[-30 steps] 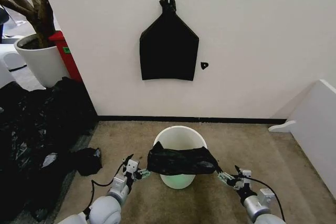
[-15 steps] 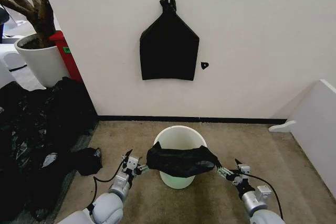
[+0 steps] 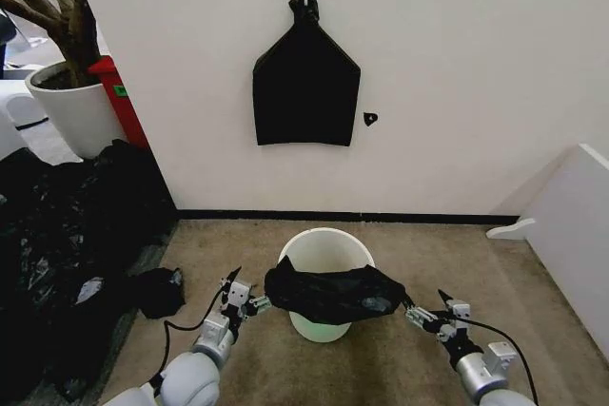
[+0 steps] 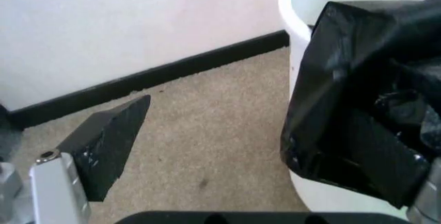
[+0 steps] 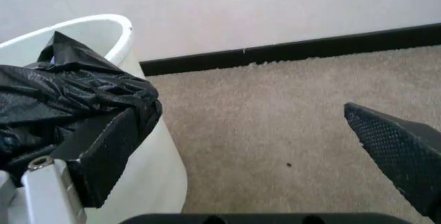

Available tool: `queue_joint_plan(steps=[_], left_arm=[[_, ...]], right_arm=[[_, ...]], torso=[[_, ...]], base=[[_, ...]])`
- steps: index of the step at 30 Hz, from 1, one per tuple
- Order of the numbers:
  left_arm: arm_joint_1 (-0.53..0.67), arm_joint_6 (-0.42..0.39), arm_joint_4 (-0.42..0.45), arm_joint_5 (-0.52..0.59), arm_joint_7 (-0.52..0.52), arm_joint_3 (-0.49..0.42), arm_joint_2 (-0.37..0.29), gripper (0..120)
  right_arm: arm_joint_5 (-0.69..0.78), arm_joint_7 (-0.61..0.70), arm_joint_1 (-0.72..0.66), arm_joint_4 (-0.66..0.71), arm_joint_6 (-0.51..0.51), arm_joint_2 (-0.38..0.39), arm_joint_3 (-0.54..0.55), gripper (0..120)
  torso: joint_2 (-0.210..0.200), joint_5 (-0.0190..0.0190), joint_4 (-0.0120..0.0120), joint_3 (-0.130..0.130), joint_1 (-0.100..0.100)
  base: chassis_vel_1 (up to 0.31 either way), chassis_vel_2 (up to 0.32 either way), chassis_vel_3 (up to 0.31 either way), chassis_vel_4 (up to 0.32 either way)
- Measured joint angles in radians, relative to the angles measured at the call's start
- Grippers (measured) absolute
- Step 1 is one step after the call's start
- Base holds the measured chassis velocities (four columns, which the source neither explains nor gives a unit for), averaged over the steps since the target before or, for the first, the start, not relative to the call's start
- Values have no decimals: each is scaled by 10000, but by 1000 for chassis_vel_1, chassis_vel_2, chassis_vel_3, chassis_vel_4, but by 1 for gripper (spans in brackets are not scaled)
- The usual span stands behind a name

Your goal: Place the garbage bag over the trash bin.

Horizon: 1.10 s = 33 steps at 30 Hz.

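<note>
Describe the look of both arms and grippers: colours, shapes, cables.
Both arms are rounded, glossy silver-grey segments. The left gripper and right gripper are small silver-white metal units with dark details, each trailed by a thin black cable looping to the forearm. Wrist views show black, wedge-shaped, finely textured fingers on silver brackets.

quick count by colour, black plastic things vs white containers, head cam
black plastic: 4 - garbage bag, flat bag on the wall, sheeting heap, small crumpled piece
white containers: 2 - trash bin, plant pot
total: 6
</note>
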State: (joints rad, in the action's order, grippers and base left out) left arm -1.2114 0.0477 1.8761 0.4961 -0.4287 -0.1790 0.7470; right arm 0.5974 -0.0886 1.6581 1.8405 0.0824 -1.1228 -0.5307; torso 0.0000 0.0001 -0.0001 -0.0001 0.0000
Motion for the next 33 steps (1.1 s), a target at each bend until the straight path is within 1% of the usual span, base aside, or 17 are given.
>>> queue_joint_plan(steps=[4, 6, 8, 11, 13, 14, 17, 18, 19, 22, 23, 24, 27, 33], left_arm=[[-210, 36, 163, -11, 75, 232, -249, 100], [-319, 83, 291, 64, 163, 450, -470, 100], [-347, 119, 333, 93, 218, 523, -549, 100], [-457, 256, 613, 355, 496, 842, -906, 100], [-536, 370, 843, 600, 758, 1045, -1136, 100], [-536, 370, 843, 600, 758, 1045, -1136, 100], [-692, 386, 1231, 1086, 1068, 1334, -1480, 100], [-726, 365, 1319, 1207, 1123, 1384, -1556, 100], [-796, 331, 1457, 1379, 1233, 1496, -1692, 100], [-976, 360, 1626, 1484, 1502, 1777, -1934, 100], [-976, 360, 1626, 1484, 1502, 1777, -1934, 100], [-1099, 379, 1707, 1499, 1557, 1951, -2002, 100], [-1336, 413, 1893, 1532, 1574, 2322, -2120, 100], [-1245, 428, 2074, 1537, 1526, 2405, -2101, 100]], right_arm=[[87, 83, -5, 59, -110, -21, -16, 100], [384, 318, -30, 261, -510, -23, -6, 100], [503, 405, -49, 332, -657, -17, -3, 100], [1150, 676, -88, 660, -1495, 108, -96, 100], [1758, 862, 9, 1005, -2266, 257, -233, 100], [1758, 862, 9, 1005, -2266, 257, -233, 100], [2669, 913, 65, 1481, -3497, 427, -478, 100], [2787, 919, 50, 1551, -3724, 442, -517, 100], [3066, 938, -36, 1700, -4254, 455, -589, 100], [3734, 1162, -342, 1958, -5166, 409, -650, 100], [3734, 1162, -342, 1958, -5166, 409, -650, 100], [3885, 1384, -464, 2024, -5411, 364, -650, 100], [3921, 1754, -565, 2118, -5595, 322, -670, 100], [3879, 2125, -326, 2341, -5611, 415, -779, 100]], torso=[[0, -1, 2, 0, 0], [0, -2, 1, 0, 0], [0, -2, 0, 0, 0], [0, -1, 2, 1, 0], [0, -3, 1, 0, 0], [0, -3, 1, 0, 0], [0, -3, 0, 0, 0], [0, -3, 0, 0, 0], [0, -3, 0, 0, 0], [0, -2, 2, 0, 0], [0, -2, 2, 0, 0], [0, -3, 2, 1, 0], [0, -1, 3, 1, 0], [0, -2, 1, 0, 0]], base=[[0, 0, 0, 0], [0, 0, 0, 0], [0, 0, 0, 0], [0, 0, 0, 0], [0, 0, 0, 0], [0, 0, 0, 0], [0, 0, 0, 0], [0, 0, 0, 0], [0, 0, 0, 0], [0, 0, 0, 0], [0, 0, 0, 0], [0, 0, 0, 0], [0, 0, 0, 0], [0, 0, 0, 0]])
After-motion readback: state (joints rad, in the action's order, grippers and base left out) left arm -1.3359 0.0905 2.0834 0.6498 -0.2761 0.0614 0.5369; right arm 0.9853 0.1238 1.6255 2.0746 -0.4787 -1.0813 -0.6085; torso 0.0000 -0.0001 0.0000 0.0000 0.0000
